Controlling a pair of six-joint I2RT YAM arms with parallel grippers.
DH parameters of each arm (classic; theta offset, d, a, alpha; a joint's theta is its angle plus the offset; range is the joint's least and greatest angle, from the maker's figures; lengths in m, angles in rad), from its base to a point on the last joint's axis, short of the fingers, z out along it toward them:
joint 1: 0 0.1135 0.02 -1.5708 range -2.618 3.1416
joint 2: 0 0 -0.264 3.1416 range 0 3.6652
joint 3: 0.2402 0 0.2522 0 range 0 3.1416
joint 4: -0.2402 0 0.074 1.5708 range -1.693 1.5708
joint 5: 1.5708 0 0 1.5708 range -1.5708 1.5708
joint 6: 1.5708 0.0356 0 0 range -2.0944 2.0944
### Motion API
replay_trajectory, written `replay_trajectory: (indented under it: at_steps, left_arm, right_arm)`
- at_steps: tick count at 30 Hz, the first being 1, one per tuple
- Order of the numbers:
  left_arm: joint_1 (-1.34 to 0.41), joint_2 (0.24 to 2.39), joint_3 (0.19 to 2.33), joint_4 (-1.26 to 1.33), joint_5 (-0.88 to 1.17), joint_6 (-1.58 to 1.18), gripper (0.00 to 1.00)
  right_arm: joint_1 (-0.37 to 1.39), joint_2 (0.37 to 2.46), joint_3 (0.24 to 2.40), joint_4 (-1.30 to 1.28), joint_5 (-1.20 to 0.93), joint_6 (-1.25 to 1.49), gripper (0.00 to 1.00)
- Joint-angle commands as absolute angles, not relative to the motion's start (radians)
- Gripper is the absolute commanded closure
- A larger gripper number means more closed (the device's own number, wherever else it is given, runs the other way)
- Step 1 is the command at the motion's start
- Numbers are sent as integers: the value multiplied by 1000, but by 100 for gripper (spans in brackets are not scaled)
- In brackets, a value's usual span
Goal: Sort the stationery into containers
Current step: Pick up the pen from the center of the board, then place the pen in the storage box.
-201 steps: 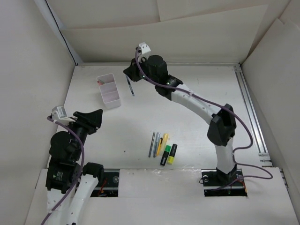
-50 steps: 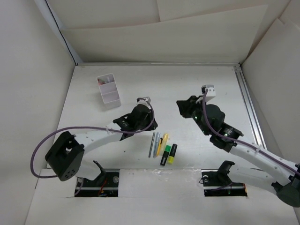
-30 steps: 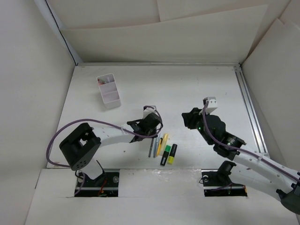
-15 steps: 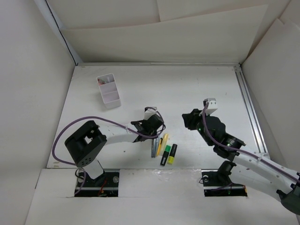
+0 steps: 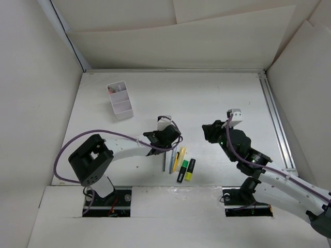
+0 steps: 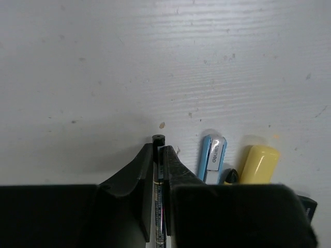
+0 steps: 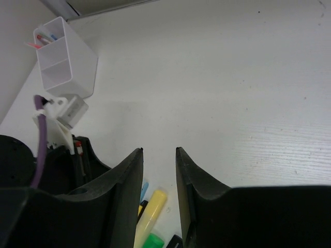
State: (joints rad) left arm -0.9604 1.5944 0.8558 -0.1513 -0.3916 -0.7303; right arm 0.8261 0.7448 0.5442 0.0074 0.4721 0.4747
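Brought left gripper (image 6: 157,153) down, pinched on grey pen (image 6: 158,139); held right gripper (image 7: 158,151) spread, empty (few pens (image 7: 45,39) in box (image 7: 72,72), others unsorted right of fingers (image 6: 178,170)).

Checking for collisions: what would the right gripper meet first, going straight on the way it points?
Likely bare table, though depth is unclear; the line from the right gripper passes clear of the left gripper and box.

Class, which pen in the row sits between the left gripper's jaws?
The leftmost pen, thin and black-tipped: the left gripper pinches it, while the blue-clipped pen and yellow pen lie free.
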Motion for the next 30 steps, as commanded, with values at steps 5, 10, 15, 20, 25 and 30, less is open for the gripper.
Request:
replay_trajectory:
  at_steps: [5, 10, 15, 20, 25, 30]
  left_arm:
    - [-878, 1408, 1071, -203, -552, -699, 100]
    - [-678, 1394, 1143, -25, -535, -684, 100]
    - [-387, 1451, 1221, 116, -436, -715, 100]
    - [-213, 1545, 1386, 160, -403, -706, 100]
    - [-83, 1646, 1574, 138, -379, -678, 100]
    - [-41, 1749, 1646, 156, -464, -577, 100]
  right_arm:
    - [831, 712, 522, 52, 505, 463, 63]
    - [831, 693, 502, 52, 514, 472, 63]
    - [831, 703, 502, 61, 505, 472, 63]
    - [831, 726, 502, 71, 495, 472, 63]
    - [831, 735, 502, 80, 476, 472, 63]
    - [831, 735, 502, 80, 476, 472, 63]
